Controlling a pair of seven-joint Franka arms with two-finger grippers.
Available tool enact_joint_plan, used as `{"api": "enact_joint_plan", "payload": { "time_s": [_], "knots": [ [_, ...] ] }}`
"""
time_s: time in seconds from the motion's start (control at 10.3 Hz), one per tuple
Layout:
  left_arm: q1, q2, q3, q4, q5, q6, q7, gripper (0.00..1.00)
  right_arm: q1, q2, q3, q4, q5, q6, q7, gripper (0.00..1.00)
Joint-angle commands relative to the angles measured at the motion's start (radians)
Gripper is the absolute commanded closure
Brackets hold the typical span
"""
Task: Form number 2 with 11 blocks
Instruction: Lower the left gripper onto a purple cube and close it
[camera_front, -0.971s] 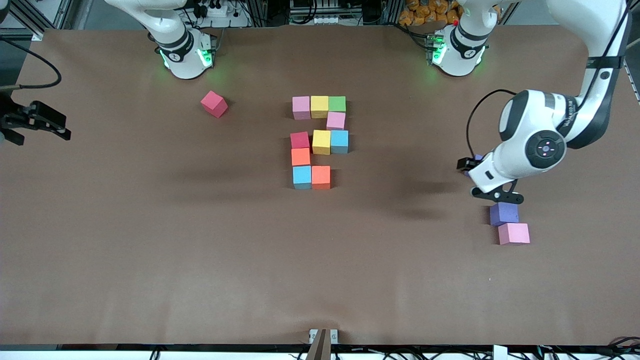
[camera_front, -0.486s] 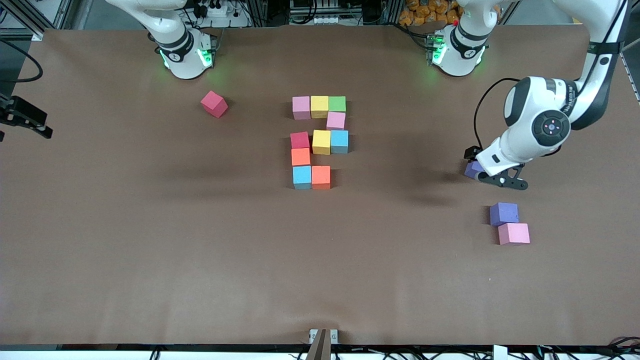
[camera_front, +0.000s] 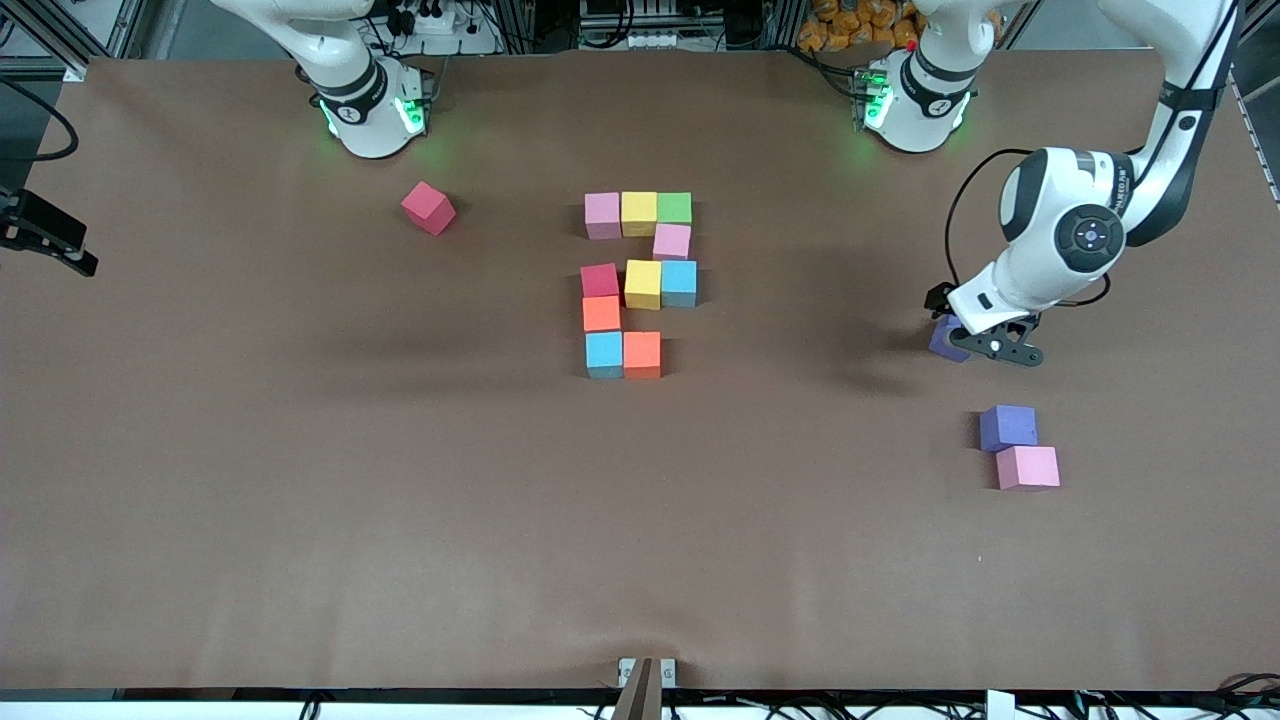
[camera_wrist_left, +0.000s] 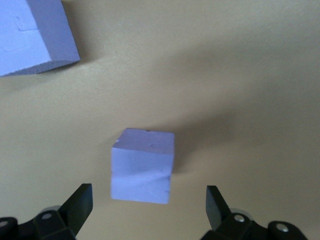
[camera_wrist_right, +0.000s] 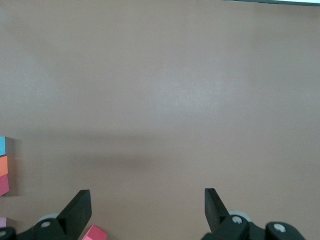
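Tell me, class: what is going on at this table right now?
A blocky number 2 of coloured blocks is one cube short in its row nearest the front camera. The left gripper, open, hovers over a purple block at the left arm's end. The right gripper, open, waits over bare table at the right arm's end.

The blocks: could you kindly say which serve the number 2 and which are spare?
Job: ten-cube number 2; purple block under the open left gripper.
Lying about: red block; second purple block; pink block. The open right gripper waits.
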Motion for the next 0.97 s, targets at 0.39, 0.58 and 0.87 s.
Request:
{"api": "enact_joint_plan", "payload": {
  "time_s": [0.39, 0.58, 0.87],
  "knots": [
    [0.051, 0.088, -0.006, -0.009, 0.014, 0.084, 0.088, 0.00, -0.005, 0.008, 0.011, 0.010, 0.018, 0.002, 0.008, 0.00],
    [0.051, 0.109, -0.005, -0.007, 0.014, 0.096, 0.088, 0.00, -0.005, 0.008, 0.013, 0.011, 0.018, 0.002, 0.008, 0.00],
    [0.051, 0.123, -0.002, -0.004, 0.014, 0.106, 0.088, 0.00, -0.008, 0.008, 0.011, 0.010, 0.018, 0.014, 0.006, 0.00]
  ]
}}
